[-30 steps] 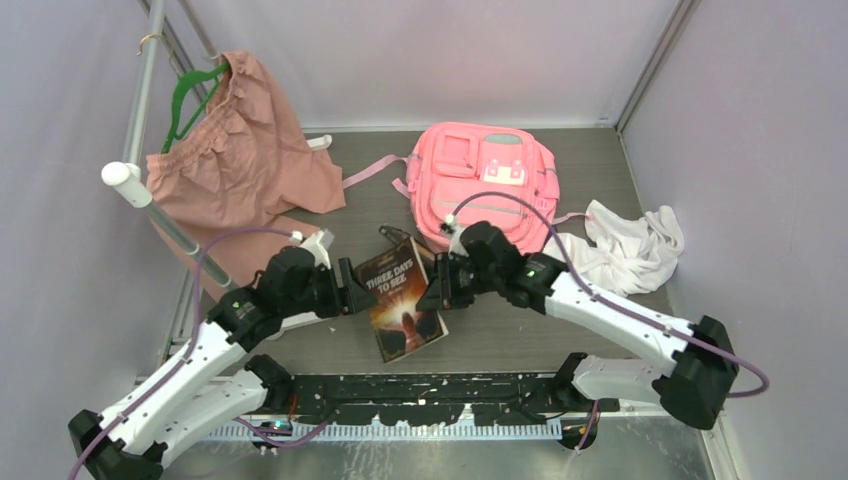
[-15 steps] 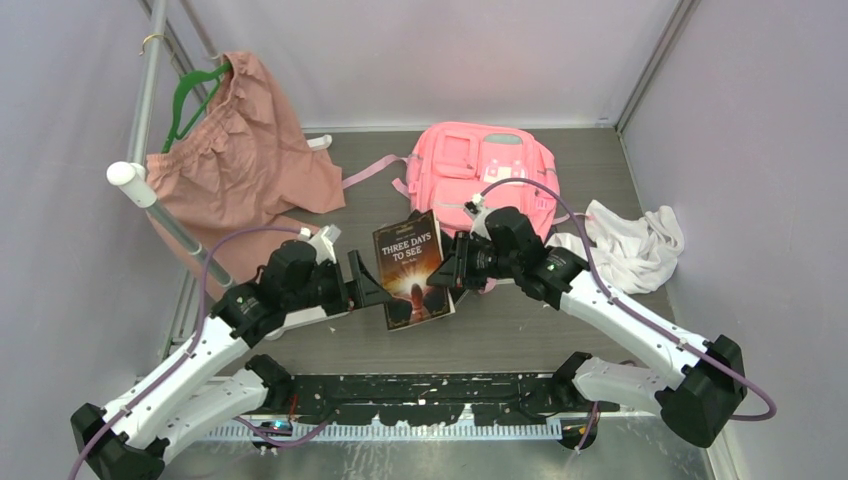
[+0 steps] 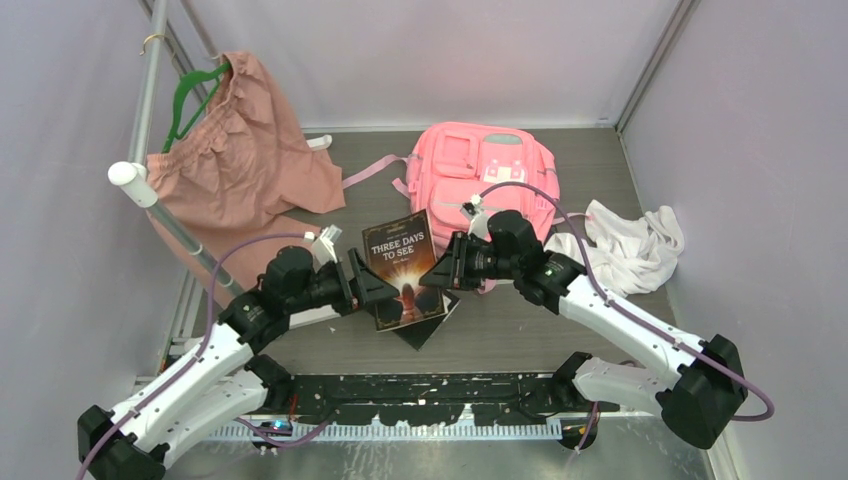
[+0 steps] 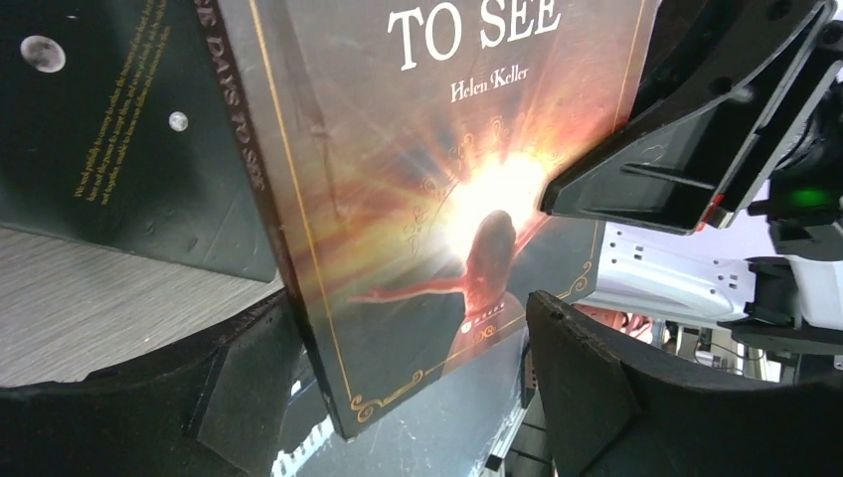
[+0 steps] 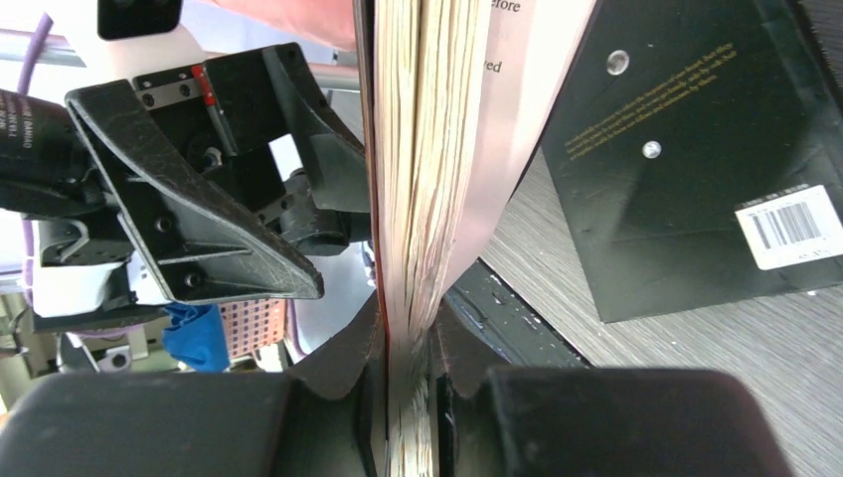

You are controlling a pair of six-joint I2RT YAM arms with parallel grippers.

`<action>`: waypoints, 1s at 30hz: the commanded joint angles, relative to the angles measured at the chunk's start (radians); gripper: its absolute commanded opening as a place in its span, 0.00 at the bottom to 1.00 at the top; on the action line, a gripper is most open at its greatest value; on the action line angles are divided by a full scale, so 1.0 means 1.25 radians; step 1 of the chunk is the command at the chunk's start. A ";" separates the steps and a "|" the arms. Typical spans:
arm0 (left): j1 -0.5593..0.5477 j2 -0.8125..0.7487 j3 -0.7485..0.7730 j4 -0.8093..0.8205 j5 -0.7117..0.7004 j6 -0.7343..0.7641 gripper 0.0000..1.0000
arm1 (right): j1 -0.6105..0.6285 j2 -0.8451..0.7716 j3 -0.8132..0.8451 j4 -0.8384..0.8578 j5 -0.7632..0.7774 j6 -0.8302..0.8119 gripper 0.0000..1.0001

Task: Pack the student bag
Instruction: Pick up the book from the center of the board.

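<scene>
1. Lying flat at far ctr of the table [image 3: 520, 335], the student bag [image 3: 470, 165] shows its front face up, w/ pockets, pale patch & light zipper trim toward the overhead cam.
2. Bag orientation: one end points to the back wall, the other to the arms, and its sides sit slightly skewed to the table edges. The near end is hidden behind the R arm, so the long axis cannot be fixed. The visible part reads a little wider L–R than deep. One pink strap trails off to the L.
3. R gripper [image 3: 436, 280]: jaws closed tight on the book [image 3: 400, 265], pinching its page block at the fore-edge (R wrist view).
4. Book: raised on edge, front cover w/ title "THREE DAYS TO SEE" facing up & toward the near side. Its long axis runs near–far, top end tipped slightly L. It stands just in front of the bag, btwn the two grippers.
5. L gripper [image 3: 385, 290]: fingers spread wide, straddling the book's lower spine corner, nothing gripped. One finger is clearly apart from the cover; whether the other touches the spine cannot be told.
6. Black cover [image 3: 425, 328] w/ barcode label lies flat on the table under the book.
7. Dusty-pink garment [image 3: 245, 160] hangs from a green hanger [image 3: 190, 100] on the rail [image 3: 150, 75], far L, well apart from the bag.
8. White cloth [image 3: 630, 245] lies crumpled just R of the bag.
</scene>
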 commanded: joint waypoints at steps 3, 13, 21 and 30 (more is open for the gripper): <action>0.007 0.010 -0.021 0.148 0.033 -0.044 0.80 | 0.002 -0.014 -0.022 0.210 -0.085 0.081 0.03; 0.008 -0.028 0.023 0.032 -0.062 -0.014 0.01 | 0.003 0.005 -0.014 0.061 -0.043 0.001 0.34; 0.008 -0.031 0.174 -0.129 -0.136 0.075 0.00 | -0.040 -0.058 0.007 -0.139 0.194 -0.022 0.89; 0.008 0.088 0.266 0.009 -0.144 0.033 0.00 | -0.067 -0.219 -0.215 0.352 0.147 0.364 1.00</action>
